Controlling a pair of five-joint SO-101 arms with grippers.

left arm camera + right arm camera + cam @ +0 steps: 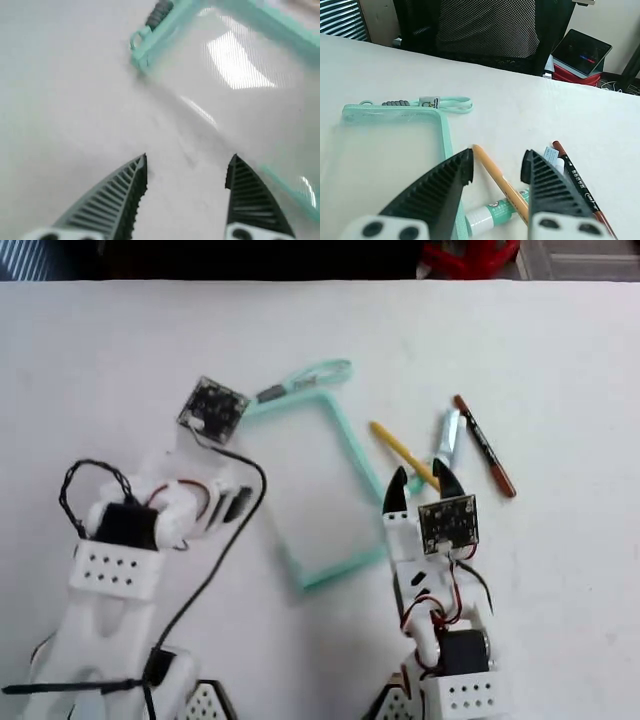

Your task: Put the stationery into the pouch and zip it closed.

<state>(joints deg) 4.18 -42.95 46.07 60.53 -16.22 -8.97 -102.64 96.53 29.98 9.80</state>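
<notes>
While the left pincer [187, 160] is hanging, jaws apart, beside the clear pouch [352, 465], the right pincer [420, 475] is hovering open-jawed above the yellow pencil [400, 450], which is lying on the desk [120, 340] beside the pouch; loading seems to be only starting, and closing squarely on the pencil is looking next.

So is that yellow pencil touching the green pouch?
Apart. The high view shows a strip of bare table between the yellow pencil and the pouch along the pencil's visible length.
</notes>
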